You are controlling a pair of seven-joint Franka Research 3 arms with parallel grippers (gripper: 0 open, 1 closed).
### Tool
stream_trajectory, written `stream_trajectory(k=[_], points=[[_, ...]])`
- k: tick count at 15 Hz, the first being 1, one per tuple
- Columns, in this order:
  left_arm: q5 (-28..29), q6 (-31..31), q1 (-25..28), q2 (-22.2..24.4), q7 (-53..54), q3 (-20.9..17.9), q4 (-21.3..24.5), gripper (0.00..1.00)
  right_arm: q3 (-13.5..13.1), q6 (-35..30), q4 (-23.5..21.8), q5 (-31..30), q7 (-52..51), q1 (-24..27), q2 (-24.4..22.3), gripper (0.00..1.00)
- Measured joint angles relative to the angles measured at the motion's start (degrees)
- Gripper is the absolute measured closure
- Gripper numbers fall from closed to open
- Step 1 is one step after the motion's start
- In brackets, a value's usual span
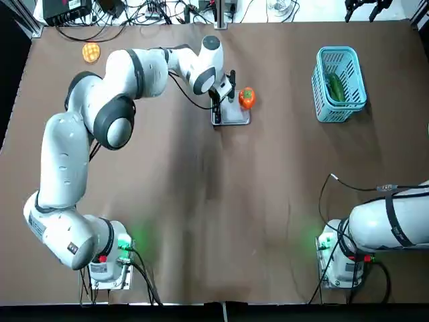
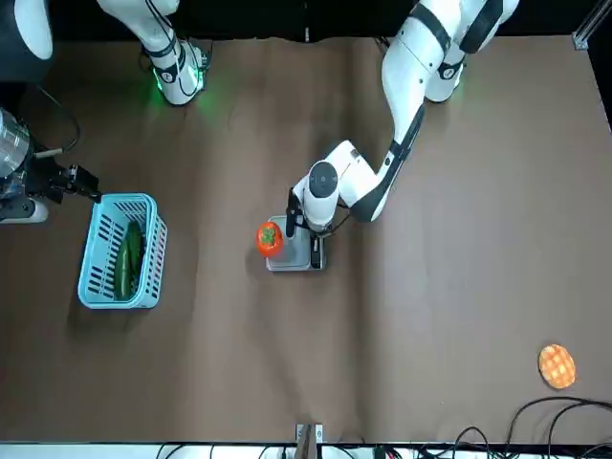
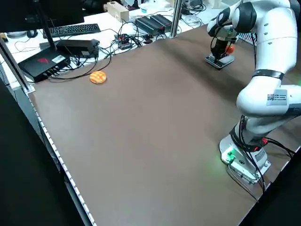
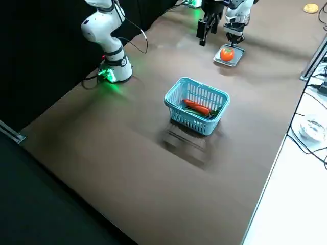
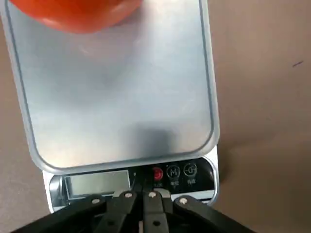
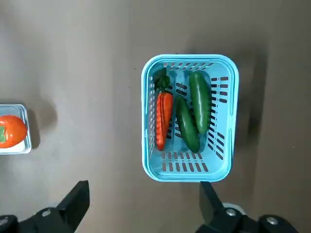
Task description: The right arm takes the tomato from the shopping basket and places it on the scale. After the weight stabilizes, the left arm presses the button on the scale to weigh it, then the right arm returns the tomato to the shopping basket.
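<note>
Robotics lab: robot arms (image 1: 74,154), cables (image 1: 144,12), monitor (image 3: 42,16).

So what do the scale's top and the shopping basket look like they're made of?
The scale's top looks like brushed metal, perhaps steel, given its soft grey sheen. The basket seems moulded plastic, smooth and light blue, with slots through its walls.

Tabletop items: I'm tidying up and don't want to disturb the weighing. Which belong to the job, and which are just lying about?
Part of the job:
- tomato
- kitchen scale
- shopping basket
- left gripper, at the scale's button strip
- right gripper, open near the basket

Just lying about:
- waffle-patterned round item
- carrots
- two cucumbers
</note>
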State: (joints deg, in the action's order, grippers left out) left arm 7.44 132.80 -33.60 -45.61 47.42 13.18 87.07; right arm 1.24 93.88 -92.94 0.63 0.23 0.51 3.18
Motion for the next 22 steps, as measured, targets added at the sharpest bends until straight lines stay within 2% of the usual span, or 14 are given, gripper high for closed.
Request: stream_trajectory(k=[20,21,22], points=[[0.3,0.2,-1.5,0.2,-1.4,-1.4,-0.8,0.99,0.0,-0.1,0.0,-0.3,0.0,0.0,0.0,0.0],[0.3,-0.2,-1.4,0.7,-1.4,-1.4,-1.3,0.99,0.0,-0.1,0.0,-0.3,0.0,0.0,0.0,0.0],[0.3,-4.2,-1.0,3.1,-1.4,-1.4,-2.3,0.99,0.0,-0.1,0.0,-0.3,0.0,0.0,0.0,0.0]])
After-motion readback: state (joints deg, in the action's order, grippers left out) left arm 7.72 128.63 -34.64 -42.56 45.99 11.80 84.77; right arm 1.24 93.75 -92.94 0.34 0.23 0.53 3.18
